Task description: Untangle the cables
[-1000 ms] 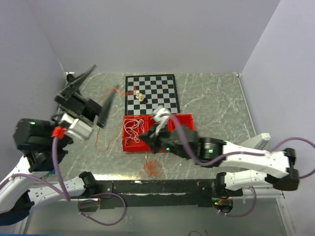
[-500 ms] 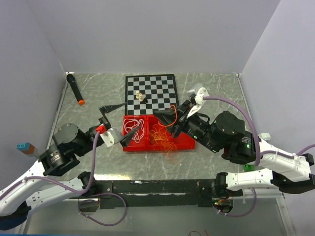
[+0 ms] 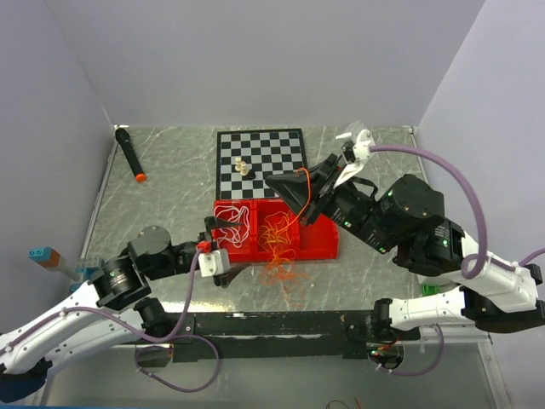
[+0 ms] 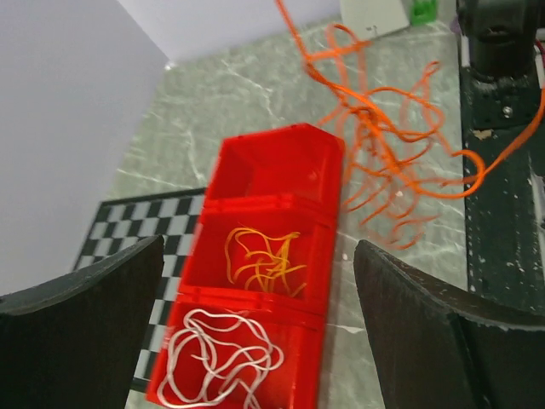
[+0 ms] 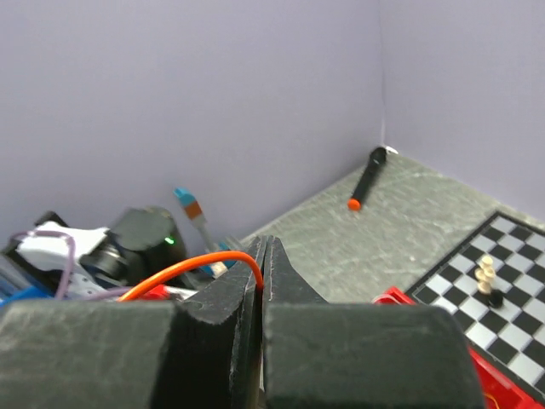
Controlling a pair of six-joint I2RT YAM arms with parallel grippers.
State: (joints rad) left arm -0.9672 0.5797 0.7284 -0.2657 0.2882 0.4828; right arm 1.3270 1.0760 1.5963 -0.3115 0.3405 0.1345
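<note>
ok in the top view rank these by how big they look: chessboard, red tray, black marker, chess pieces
1. red tray, widest even though partly hidden
2. chessboard, not far behind
3. black marker, long but thin
4. chess pieces, smallest

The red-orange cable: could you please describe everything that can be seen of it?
The red-orange cable is a thin, limp cord that looks like smooth plastic. One strand is pinched in the shut right hand, raised above the red tray. From there it arcs down to a loose tangle of loops hanging above the marbled table beside the tray's near side. Its ends cannot be made out.
</note>
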